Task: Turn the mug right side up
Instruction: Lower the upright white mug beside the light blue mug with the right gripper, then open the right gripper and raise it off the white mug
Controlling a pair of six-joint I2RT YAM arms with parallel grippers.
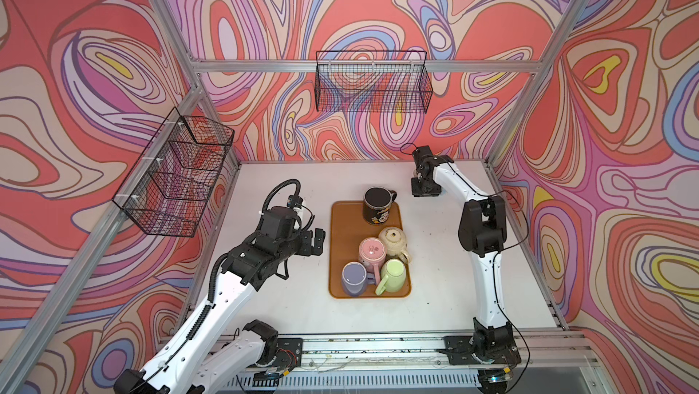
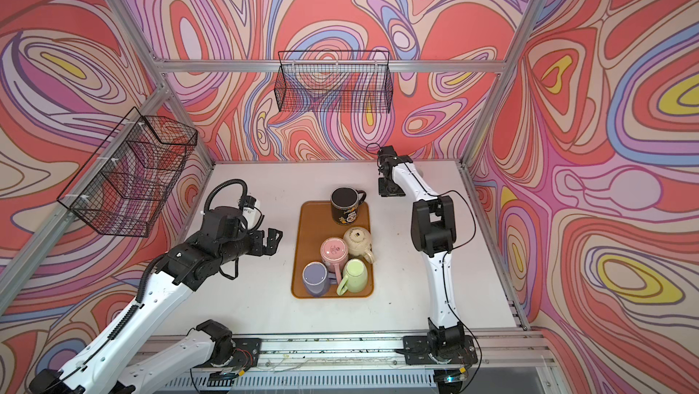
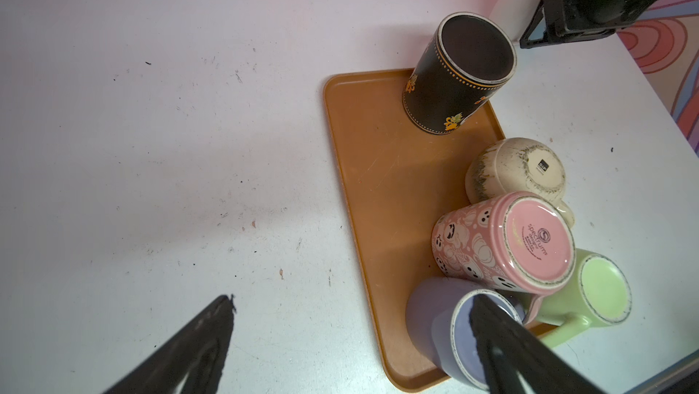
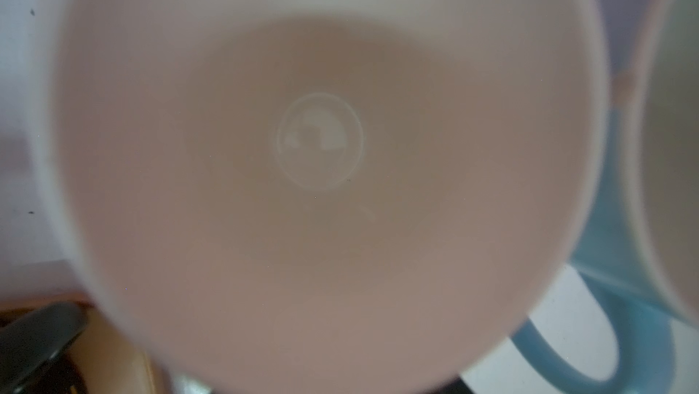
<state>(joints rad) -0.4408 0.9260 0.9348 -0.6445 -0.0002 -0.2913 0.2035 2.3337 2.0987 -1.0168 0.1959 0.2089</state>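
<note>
A white mug (image 4: 321,139) stands right side up at the far right of the table; the right wrist view looks straight down into it. My right gripper (image 1: 425,188) hangs over it, and its jaws are hidden. On the brown tray (image 1: 346,229) a black mug (image 1: 378,207), a cream mug (image 1: 393,241), a pink mug (image 1: 372,252), a purple mug (image 1: 354,278) and a green mug (image 1: 393,277) all stand bottom up. My left gripper (image 1: 316,241) is open and holds nothing, just left of the tray.
A blue mug (image 4: 624,297) stands right beside the white one, handle toward the wrist camera. Black wire baskets hang on the back wall (image 1: 372,86) and the left wall (image 1: 177,176). Bare white table (image 3: 170,146) lies left of the tray.
</note>
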